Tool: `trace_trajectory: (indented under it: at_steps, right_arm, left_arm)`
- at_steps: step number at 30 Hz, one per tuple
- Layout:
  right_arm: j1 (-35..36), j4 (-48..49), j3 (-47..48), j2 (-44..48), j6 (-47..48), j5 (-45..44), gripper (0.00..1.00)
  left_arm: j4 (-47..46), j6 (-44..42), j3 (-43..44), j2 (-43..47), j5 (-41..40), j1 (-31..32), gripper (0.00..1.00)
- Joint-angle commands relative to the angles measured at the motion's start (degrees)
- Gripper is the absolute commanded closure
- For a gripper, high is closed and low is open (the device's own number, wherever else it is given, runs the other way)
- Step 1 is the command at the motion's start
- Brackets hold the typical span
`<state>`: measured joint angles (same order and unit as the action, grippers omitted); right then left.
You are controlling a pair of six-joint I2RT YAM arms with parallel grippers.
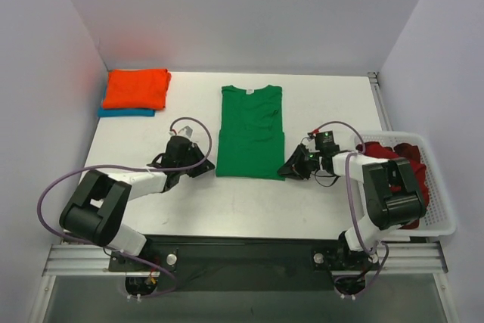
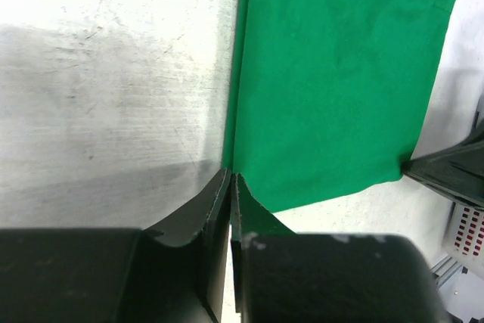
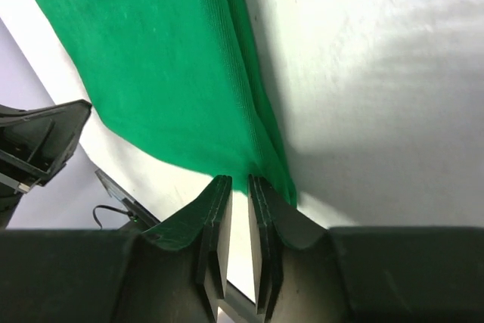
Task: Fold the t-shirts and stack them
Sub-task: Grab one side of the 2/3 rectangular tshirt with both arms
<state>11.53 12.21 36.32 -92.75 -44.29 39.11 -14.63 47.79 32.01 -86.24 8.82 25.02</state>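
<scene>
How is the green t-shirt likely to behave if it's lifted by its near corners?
Probably floppy: the green t-shirt lies flat as thin cloth with soft wrinkles, so any unheld middle would likely sag. It is likely light, being only a few thin folded layers. If pushed, it would probably bunch up rather than slide whole across the table.

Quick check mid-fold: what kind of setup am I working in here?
Probably a lab test cell, not a home: plain white walls box in the table, an aluminium rail runs along its near edge, a green t-shirt lies mid-table.
</scene>
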Motion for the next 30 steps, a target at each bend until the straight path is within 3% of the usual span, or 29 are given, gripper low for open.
trace_trajectory:
  at_steps: [1,2,3,6,9,15,30]
  right_arm:
    - [-0.54,-7.00,0.15,6.25,2.45,-2.37,0.82]
    - [-0.63,-8.07,0.33,7.57,2.81,-3.07,0.80]
    - [-0.63,-9.21,0.42,9.85,3.24,-3.86,0.78]
    - [-0.63,-15.43,0.60,13.98,4.65,-9.82,0.61]
    - [-0.46,-17.30,-0.01,15.84,5.18,-11.07,0.53]
    - [2.09,-16.26,-0.81,13.57,4.48,-13.01,0.54]
    - [4.73,-5.62,-1.95,3.46,-0.09,-14.41,0.61]
  left_arm:
    - [3.10,-0.77,0.07,3.70,-1.08,-0.41,0.84]
    - [4.08,-1.20,0.24,4.23,-1.52,-0.41,0.82]
    - [6.00,-1.56,0.42,4.67,-1.87,-0.41,0.72]
    - [8.39,-3.05,1.21,5.55,-2.14,-0.06,0.50]
    - [7.87,-3.23,1.04,5.20,-1.61,1.26,0.43]
    - [5.85,-1.91,1.65,1.26,-1.17,3.20,0.42]
    - [7.16,-1.21,3.67,-3.41,-2.75,4.87,0.56]
